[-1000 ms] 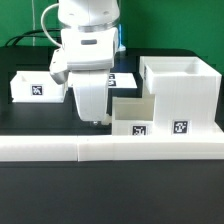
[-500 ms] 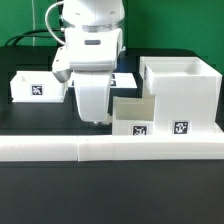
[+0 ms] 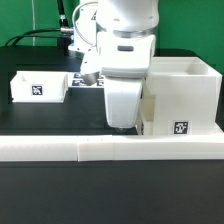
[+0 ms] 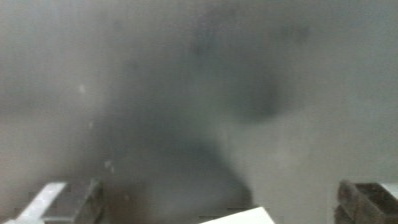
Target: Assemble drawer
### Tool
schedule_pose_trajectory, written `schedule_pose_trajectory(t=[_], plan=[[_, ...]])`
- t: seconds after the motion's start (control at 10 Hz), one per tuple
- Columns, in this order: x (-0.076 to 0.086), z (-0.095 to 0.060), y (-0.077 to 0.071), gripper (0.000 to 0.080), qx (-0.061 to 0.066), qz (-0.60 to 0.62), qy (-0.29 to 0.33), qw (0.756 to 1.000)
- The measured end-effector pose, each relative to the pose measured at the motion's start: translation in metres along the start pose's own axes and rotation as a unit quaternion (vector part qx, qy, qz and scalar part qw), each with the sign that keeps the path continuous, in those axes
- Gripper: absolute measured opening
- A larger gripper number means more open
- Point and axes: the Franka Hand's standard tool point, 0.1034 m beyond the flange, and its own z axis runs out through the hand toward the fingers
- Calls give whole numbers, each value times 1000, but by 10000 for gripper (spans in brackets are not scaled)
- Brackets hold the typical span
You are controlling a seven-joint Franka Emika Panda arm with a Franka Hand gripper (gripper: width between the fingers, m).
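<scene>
The tall white drawer casing (image 3: 185, 88) stands at the exterior view's right, with a tag on its lower front. One small tagged tray (image 3: 38, 87) sits at the left. The second tray (image 3: 147, 122) is mostly inside the casing, just right of my gripper (image 3: 122, 124). My gripper hangs low against the tray's left side. The wrist view is blurred. It shows my two fingers (image 4: 64, 202) wide apart with nothing between them, and a white corner (image 4: 249, 217) of a part at the picture's edge. The gripper (image 4: 217, 205) is open.
A long low white border rail (image 3: 70, 150) runs along the front of the black table. A bit of the marker board (image 3: 88, 83) shows behind the arm. Cables hang at the back left.
The arm has swung to the exterior view's right, from between the left tray and the second tray, pushing the second tray right, into the casing. The other parts have not moved.
</scene>
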Motion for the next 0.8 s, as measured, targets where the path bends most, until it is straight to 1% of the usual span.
schedule_pose_trajectory(t=[0.1, 0.4, 0.5, 0.6, 0.8], plan=[[-3, -1, 0, 648, -1, 2, -1, 1000], [-2, 1, -1, 648, 1, 0, -1, 1000], [3, 6, -2, 648, 7, -9, -1, 1000], [11, 7, -5, 648, 18, -21, -1, 1000], [13, 3, -7, 648, 33, -17, -9, 999]])
